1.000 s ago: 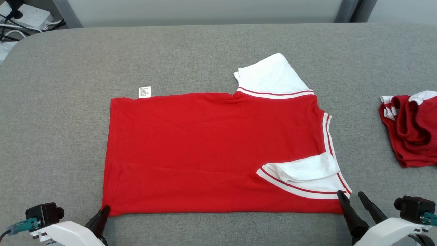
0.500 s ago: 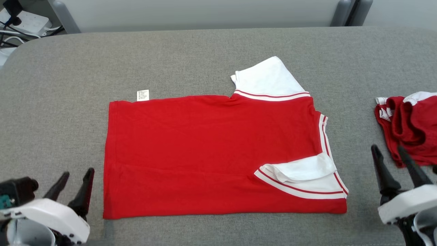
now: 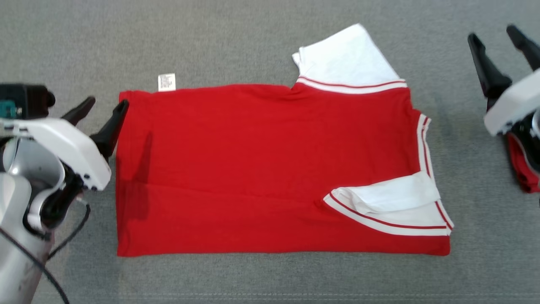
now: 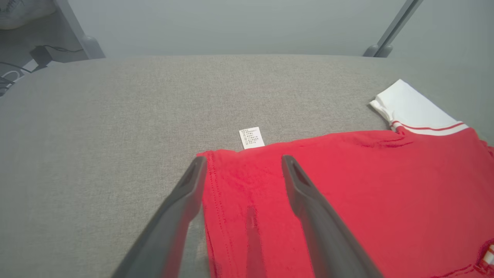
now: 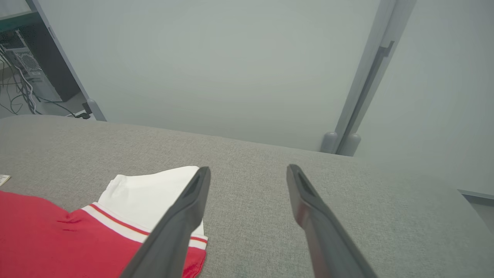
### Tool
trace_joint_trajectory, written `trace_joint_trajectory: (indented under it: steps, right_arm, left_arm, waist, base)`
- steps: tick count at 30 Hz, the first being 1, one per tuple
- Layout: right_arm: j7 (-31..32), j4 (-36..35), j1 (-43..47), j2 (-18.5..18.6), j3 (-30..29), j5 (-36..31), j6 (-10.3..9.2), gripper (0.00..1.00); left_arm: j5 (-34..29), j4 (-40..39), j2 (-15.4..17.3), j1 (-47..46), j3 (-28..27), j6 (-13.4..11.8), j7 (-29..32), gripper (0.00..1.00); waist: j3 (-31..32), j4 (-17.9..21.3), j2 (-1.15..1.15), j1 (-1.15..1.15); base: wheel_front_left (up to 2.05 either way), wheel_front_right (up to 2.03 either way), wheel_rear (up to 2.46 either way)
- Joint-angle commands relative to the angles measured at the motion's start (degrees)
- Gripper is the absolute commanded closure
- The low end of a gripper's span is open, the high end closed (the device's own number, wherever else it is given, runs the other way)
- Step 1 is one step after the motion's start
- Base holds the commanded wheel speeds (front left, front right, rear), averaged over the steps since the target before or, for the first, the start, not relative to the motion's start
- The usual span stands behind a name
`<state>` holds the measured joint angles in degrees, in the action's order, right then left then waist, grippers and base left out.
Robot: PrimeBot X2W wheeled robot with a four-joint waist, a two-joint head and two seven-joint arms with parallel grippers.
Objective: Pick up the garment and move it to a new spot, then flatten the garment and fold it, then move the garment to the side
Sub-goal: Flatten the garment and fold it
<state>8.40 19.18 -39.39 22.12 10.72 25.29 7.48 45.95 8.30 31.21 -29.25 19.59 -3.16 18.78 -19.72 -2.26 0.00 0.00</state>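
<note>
Left gripper now beside garment

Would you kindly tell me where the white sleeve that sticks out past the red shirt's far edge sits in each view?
Head view: the white sleeve is at the top, right of centre.
Left wrist view: the white sleeve is near the right edge, above the middle.
Right wrist view: the white sleeve is lower left of centre.
Shared landmark: the care label, left of the sleeve in every view.

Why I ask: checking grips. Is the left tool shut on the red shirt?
No, the left tool stands wide open over the red shirt, clamping nothing.
</note>
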Motion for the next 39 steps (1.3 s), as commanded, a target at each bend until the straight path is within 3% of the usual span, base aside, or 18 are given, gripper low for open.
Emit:
trace_joint_trajectory:
  steps: [1, 6, 15, 25, 39]
  right_arm:
    - [0.87, 0.86, -3.82, 1.54, 2.87, 1.17, 0.01, 0.00]
    - [4.12, 8.86, -15.06, 3.39, 10.37, 4.89, 0.01, 0.00]
    - [9.58, 18.69, -27.86, 4.05, 22.42, 13.20, 0.01, 0.00]
    - [11.50, 24.49, -34.71, 4.76, 32.52, 19.71, 0.01, 0.00]
    - [8.57, 28.28, -39.76, 3.91, 41.46, 26.01, 0.01, 0.00]
  left_arm:
    - [0.09, 1.22, 1.91, -4.87, -1.78, 1.33, 0.92, 0.00]
    - [0.58, 9.36, -0.31, -12.96, 0.61, 5.54, 2.92, 0.00]
    - [1.36, 18.46, -2.45, -22.38, 3.71, 9.22, 5.66, 0.00]
    - [1.69, 22.59, -3.12, -27.89, 7.64, 10.46, 6.43, 0.00]
    - [4.74, 24.44, -2.94, -31.05, 13.90, 10.63, 6.02, 0.00]
  waist:
    - [-3.37, -1.75, 0.00, 0.00]
    - [-6.95, -4.02, 0.00, 0.00]
    - [-11.39, -6.36, 0.00, 0.00]
    - [-13.61, -7.60, 0.00, 0.00]
    - [-15.61, -8.83, 0.00, 0.00]
  base:
    - [0.00, 0.00, 0.00]
    - [0.00, 0.00, 0.00]
    - [0.00, 0.00, 0.00]
    - [0.00, 0.00, 0.00]
    - [0.00, 0.00, 0.00]
